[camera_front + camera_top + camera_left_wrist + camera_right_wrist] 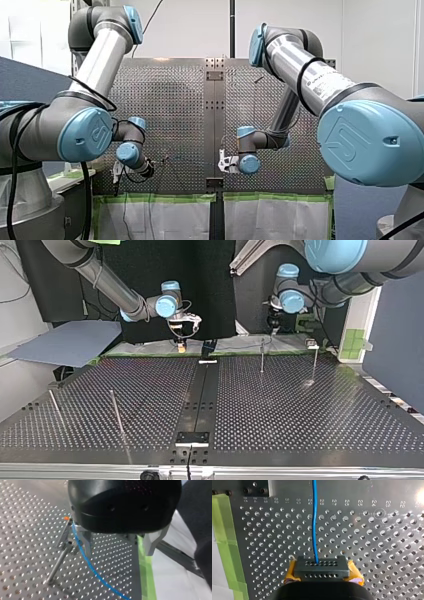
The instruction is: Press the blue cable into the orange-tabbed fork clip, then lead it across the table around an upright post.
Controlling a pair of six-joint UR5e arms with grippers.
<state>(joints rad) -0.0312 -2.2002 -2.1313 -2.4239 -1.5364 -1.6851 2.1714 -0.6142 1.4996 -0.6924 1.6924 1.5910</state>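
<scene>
Right end effector (pixel 322 566): yellow pads (pixel 355 573) are on either side of a dark block with holes; the blue cable (pixel 314 525) leaves the block and runs straight ahead over the perforated bench (pixel 374 542).

Left end effector (pixel 117 552): metal fingers (pixel 85 542) stand wide apart, with nothing gripped between them. The cable passes close along the outer side of one finger, next to a slim metal post (pixel 58 562). Contact cannot be confirmed. A small orange tab (pixel 66 518) shows just beside the post's upper end.
</scene>
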